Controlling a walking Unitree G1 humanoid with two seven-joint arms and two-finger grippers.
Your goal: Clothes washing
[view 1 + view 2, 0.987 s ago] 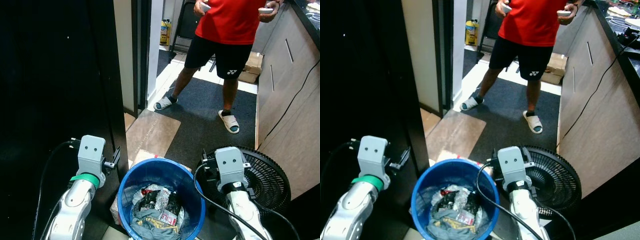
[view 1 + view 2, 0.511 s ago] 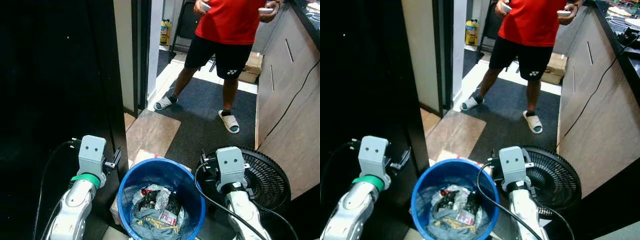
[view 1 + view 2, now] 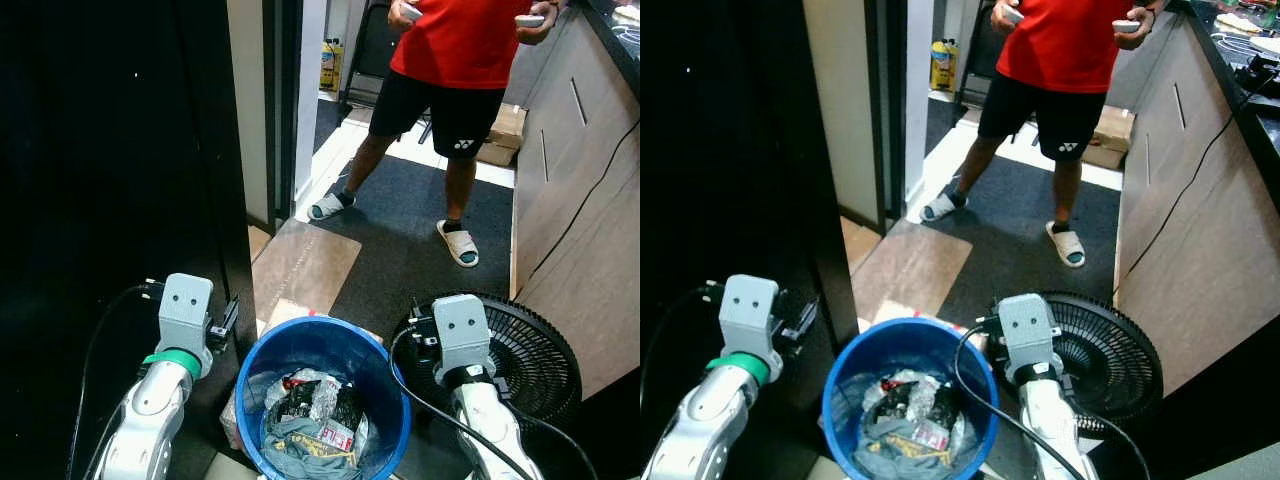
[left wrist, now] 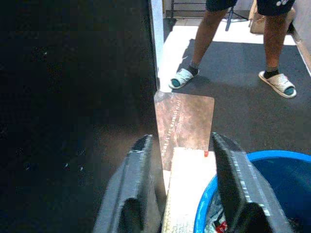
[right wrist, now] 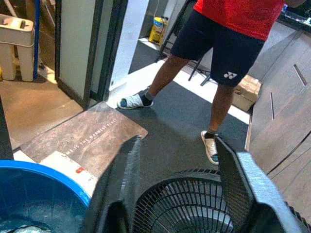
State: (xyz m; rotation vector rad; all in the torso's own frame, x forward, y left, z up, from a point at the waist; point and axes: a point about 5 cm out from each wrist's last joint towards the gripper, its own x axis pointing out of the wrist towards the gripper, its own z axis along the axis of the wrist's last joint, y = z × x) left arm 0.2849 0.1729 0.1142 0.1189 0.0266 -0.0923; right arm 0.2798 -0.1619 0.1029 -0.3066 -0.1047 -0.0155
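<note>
A blue bucket [image 3: 252,370] stands on the floor right in front of me. It holds crumpled dark clothes [image 3: 312,420] mixed with printed wrappers. My left gripper [image 4: 181,141] hovers to the left of the bucket rim, open, with nothing between its fingers [image 3: 222,326]. My right gripper [image 5: 178,143] is raised just right of the bucket and over the edge of a floor fan, also open and empty. Both grippers stand above rim height and touch nothing.
A black floor fan [image 3: 535,365] lies at my right, against a wooden cabinet [image 3: 575,170]. A dark panel [image 3: 120,150] walls off the left. Ahead are a brown doormat [image 3: 305,262] and a person [image 3: 455,60] in a red shirt holding controllers.
My left arm has sunk very slightly. The bucket, the fan and the person stay where they were.
</note>
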